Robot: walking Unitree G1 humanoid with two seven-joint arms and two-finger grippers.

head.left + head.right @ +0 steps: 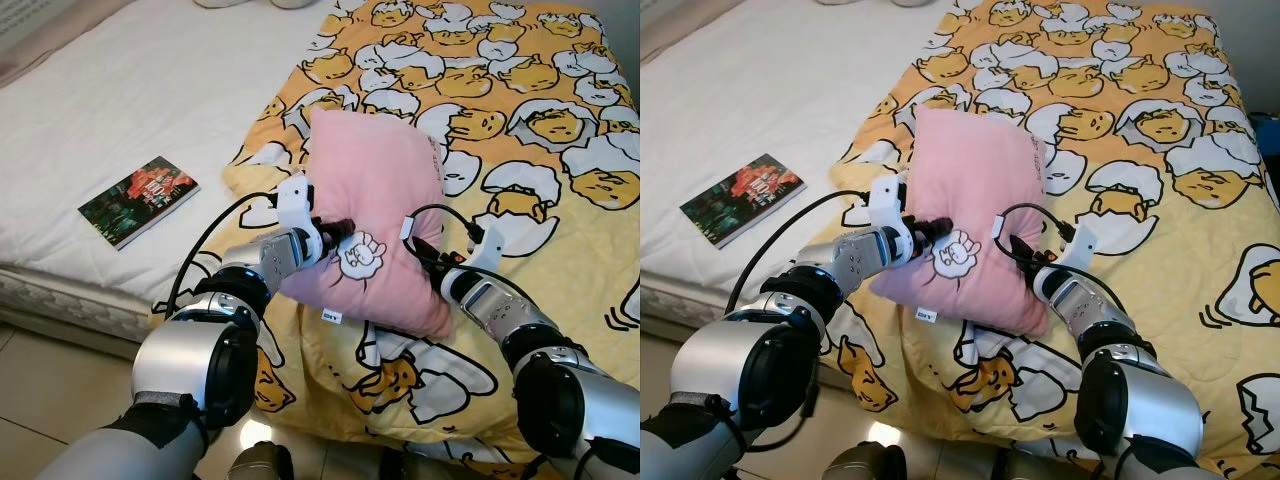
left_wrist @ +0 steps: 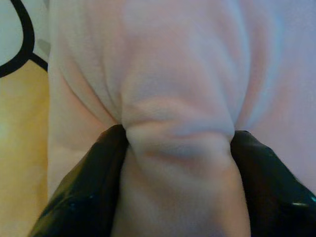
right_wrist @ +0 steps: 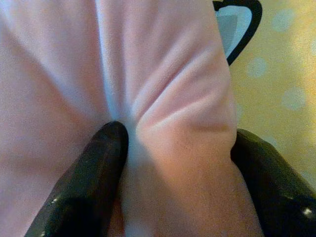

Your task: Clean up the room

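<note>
Pinching folds of the soft pink fabric pillow (image 1: 375, 200), left gripper (image 2: 177, 143) and right gripper (image 3: 173, 148) hold it clenched. Such shallow pinches could slip, dropping it onto the yellow egg-print blanket (image 1: 560, 150).

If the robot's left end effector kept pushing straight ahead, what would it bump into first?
The pink pillow. The left end effector is already pinching a fold of it, so there is no gap to cross. Going on, it would likely just press deeper into the pillow, toward the right end effector.
</note>
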